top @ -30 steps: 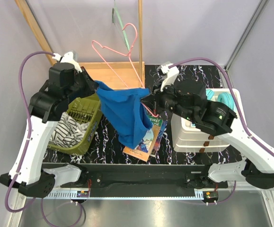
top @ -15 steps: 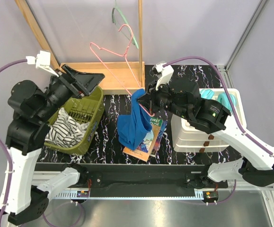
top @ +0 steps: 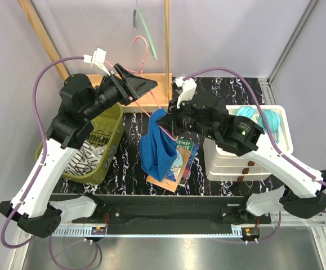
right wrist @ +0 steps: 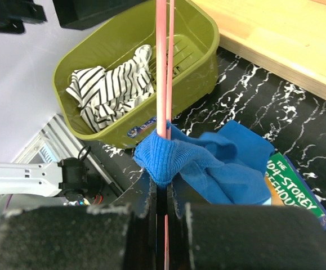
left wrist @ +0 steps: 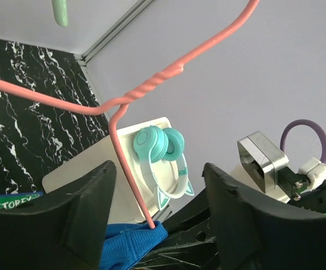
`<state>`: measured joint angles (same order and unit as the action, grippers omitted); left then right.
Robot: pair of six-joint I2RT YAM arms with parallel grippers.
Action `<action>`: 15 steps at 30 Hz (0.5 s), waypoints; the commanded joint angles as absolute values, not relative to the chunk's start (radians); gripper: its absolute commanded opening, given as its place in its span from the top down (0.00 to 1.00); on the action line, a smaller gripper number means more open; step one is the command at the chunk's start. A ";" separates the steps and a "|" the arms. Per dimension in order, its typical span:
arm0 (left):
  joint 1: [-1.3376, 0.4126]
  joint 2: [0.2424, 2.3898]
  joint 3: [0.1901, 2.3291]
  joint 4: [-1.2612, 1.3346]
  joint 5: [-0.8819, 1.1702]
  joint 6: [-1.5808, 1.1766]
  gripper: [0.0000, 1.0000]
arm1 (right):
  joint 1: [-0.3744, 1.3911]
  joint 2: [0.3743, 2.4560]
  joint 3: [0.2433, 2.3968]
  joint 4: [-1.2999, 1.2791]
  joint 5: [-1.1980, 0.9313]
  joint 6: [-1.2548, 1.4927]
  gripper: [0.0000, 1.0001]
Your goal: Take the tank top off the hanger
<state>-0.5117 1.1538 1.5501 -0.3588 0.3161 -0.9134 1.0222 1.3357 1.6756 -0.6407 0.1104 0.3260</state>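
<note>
Since a second ago the left gripper (top: 150, 85) has let go of the blue tank top (top: 156, 149) and swung up. It now points right above the far end of the basket with its jaws standing well apart and the hanger's wire between the pads. In its wrist view the hanger's wire runs across the gap without touching either finger.

The black marble-patterned table (top: 130, 164) carries a white stacked drawer unit (top: 230, 163) on the right and an olive green plastic basket (top: 109, 147) on the left, with a black-and-white striped cloth (right wrist: 112, 90) inside. The tank top hangs bunched at the centre, still on the pink wire hanger (left wrist: 151, 84), its lower end draped onto an illustrated book (top: 181, 164). The right gripper (right wrist: 163, 194) is clamped on the hanger's wire and the gathered blue fabric. Teal cat-ear headphones (left wrist: 160, 145) lie on top of the drawer unit.
</note>
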 commanded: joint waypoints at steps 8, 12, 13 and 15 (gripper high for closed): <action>-0.517 1.134 1.614 -0.468 0.138 -0.790 0.70 | 1.022 1.411 1.793 -0.589 -0.040 0.344 1.00; -0.511 1.124 1.612 -0.502 0.092 -0.746 0.85 | 1.022 1.425 1.793 -0.589 -0.038 0.339 1.00; -0.505 1.124 1.614 -0.506 0.086 -0.744 0.91 | 1.023 1.427 1.793 -0.591 -0.040 0.336 1.00; -0.488 1.127 1.617 -0.509 0.089 -0.744 0.99 | 1.023 1.431 1.792 -0.589 -0.043 0.336 1.00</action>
